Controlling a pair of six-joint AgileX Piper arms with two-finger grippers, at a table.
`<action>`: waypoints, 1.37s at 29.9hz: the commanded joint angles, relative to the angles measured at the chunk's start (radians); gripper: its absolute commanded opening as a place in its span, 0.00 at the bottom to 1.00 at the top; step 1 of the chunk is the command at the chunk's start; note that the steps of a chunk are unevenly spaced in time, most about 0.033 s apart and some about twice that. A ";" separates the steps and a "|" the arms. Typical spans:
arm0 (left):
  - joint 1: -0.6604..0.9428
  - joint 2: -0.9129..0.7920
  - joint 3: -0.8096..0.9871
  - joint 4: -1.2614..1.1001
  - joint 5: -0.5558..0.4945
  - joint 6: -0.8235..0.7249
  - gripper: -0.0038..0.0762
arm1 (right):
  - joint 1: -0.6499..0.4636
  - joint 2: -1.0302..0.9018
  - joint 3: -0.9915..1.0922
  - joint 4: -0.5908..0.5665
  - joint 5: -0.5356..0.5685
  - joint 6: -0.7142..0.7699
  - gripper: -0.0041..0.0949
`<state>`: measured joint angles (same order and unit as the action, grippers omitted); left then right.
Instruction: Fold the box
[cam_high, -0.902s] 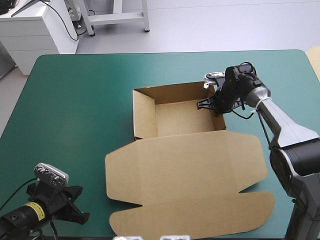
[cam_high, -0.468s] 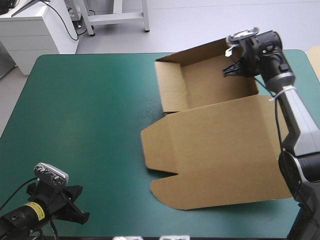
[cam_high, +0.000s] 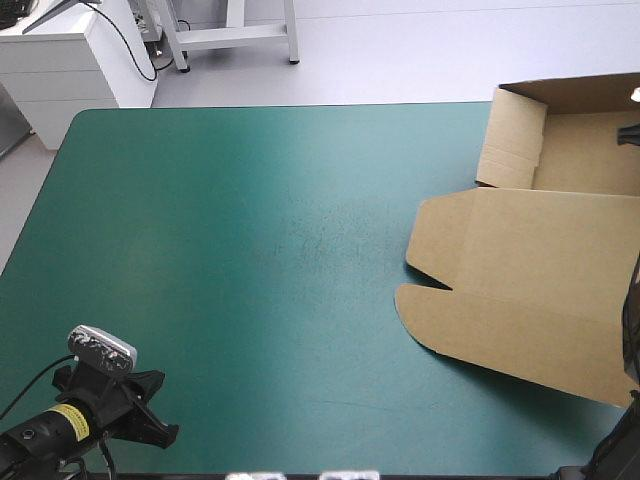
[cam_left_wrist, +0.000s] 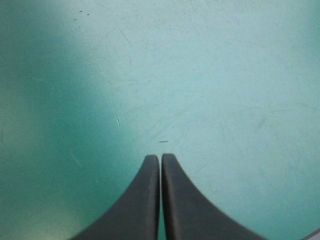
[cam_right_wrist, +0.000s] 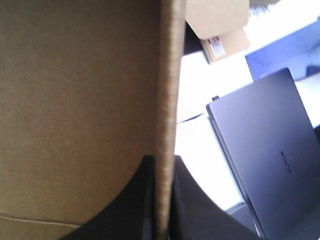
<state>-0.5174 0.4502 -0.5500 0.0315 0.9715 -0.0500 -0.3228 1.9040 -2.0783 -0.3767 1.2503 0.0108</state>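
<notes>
The brown box (cam_high: 540, 270) is an open tray with raised walls and its lid flat. It is held up at the table's far right corner and reaches past the right edge. In the right wrist view my right gripper (cam_right_wrist: 162, 167) is shut on the box, with the thin edge of a raised wall (cam_right_wrist: 167, 90) between its black fingers. In the high view that gripper is almost wholly out of the picture. My left gripper (cam_high: 158, 420) rests at the near left corner, far from the box. Its fingers (cam_left_wrist: 145, 200) are shut on nothing over the teal-green cover (cam_left_wrist: 200, 75).
The table's right edge (cam_high: 618, 120) runs under the box. Past the held wall, off the table, the right wrist view shows a dark grey laptop (cam_right_wrist: 265, 145) and a small brown carton (cam_right_wrist: 220, 30).
The box has been lifted and carried from the table's middle toward the far right corner by my right gripper on its wall. That arm has left the high view. My left arm has not moved.
</notes>
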 joint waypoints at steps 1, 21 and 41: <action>-0.005 0.006 -0.026 0.000 -0.051 0.002 0.04 | -0.093 0.005 -0.029 -0.015 -0.043 0.005 0.02; -0.005 0.006 -0.026 0.010 -0.053 0.002 0.04 | -0.209 0.185 -0.029 0.130 -0.005 -0.053 0.07; -0.005 0.006 -0.026 0.010 -0.105 0.002 0.04 | -0.199 -0.220 0.068 0.391 -0.005 -0.100 0.20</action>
<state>-0.5174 0.4494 -0.5500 0.0358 0.9339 -0.0460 -0.5265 1.8452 -2.0311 -0.0703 1.2442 -0.0376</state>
